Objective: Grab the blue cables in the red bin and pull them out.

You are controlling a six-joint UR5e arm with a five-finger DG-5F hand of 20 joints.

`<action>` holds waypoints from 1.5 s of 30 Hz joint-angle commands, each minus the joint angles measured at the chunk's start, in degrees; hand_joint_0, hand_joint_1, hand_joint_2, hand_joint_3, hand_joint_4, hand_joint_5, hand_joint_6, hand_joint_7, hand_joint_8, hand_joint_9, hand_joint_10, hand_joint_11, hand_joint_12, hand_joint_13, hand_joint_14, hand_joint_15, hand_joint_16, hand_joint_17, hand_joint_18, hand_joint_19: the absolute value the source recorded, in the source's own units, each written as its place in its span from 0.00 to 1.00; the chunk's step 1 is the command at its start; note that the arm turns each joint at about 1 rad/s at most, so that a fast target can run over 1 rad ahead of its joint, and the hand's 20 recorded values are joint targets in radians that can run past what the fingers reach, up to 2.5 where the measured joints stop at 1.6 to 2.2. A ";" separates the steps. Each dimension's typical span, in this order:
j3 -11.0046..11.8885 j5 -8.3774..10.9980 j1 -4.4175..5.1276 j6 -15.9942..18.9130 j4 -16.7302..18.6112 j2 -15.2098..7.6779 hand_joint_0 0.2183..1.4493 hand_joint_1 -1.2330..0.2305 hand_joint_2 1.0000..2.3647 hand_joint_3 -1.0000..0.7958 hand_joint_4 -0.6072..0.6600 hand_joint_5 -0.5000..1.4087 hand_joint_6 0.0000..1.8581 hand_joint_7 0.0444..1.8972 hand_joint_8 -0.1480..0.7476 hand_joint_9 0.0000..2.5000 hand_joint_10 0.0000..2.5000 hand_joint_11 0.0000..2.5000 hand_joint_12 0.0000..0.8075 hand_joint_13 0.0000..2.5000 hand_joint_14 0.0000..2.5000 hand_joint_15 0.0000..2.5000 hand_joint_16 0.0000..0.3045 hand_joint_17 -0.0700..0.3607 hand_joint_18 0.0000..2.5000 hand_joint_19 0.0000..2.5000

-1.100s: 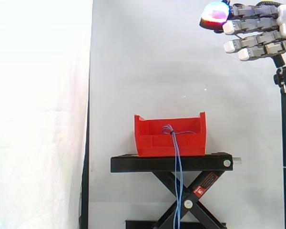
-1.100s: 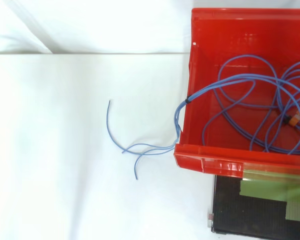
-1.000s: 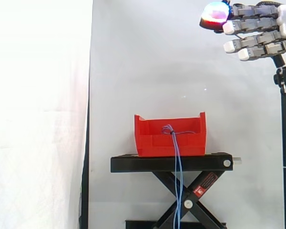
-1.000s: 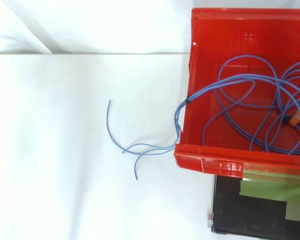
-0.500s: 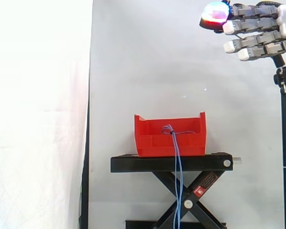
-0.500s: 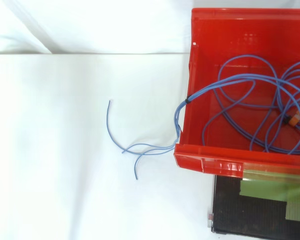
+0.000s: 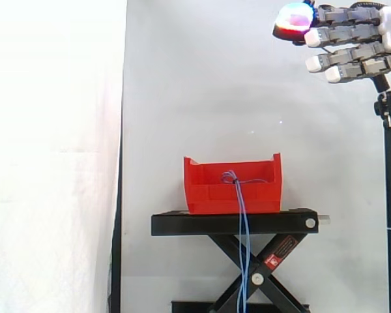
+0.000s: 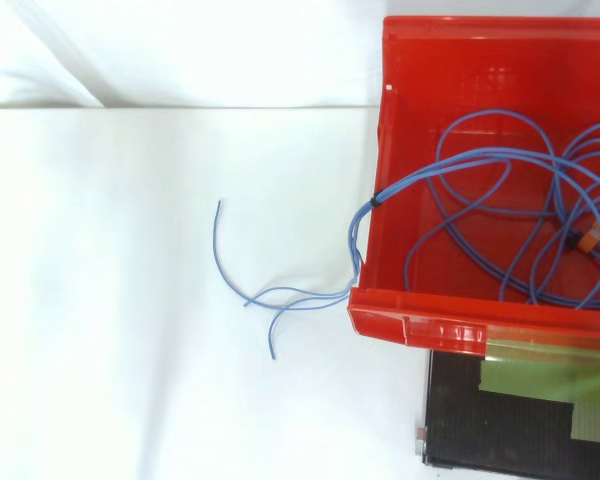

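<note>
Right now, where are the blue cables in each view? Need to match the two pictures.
Side view: cables bunch at the bin rim, centre frame, then hang down in front of the stand to the bottom edge.
Top view: cables loop inside the bin at right; a tied bundle crosses its left wall, with loose ends left of it.
Shared landmark: the red bin.

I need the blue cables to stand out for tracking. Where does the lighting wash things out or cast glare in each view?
Side view: the curtain on the left is washed out white; the blue cables read as a thin line against the black stand. Top view: even light, hardly any shadow; the cables contrast well on the red bin, whose floor shows a pale sheen.
</note>
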 commanded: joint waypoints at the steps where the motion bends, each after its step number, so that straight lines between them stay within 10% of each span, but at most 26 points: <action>1: 0.00 0.00 0.00 0.00 0.00 0.00 0.40 0.33 0.00 0.00 0.60 0.31 0.00 0.05 0.43 0.07 0.00 0.01 0.42 0.00 0.00 0.07 0.18 0.45 0.00 0.10; 37: 0.00 0.09 0.00 -0.18 0.09 0.00 0.44 0.32 0.00 0.00 0.62 0.32 0.00 0.05 0.46 0.11 0.00 0.06 0.41 0.00 0.00 0.09 0.17 0.43 0.00 0.12; 45: 0.00 3.52 0.00 -8.17 1.23 0.00 0.44 0.32 0.00 0.00 0.63 0.33 0.00 0.05 0.47 0.13 0.00 0.09 0.40 0.00 0.00 0.10 0.17 0.43 0.00 0.12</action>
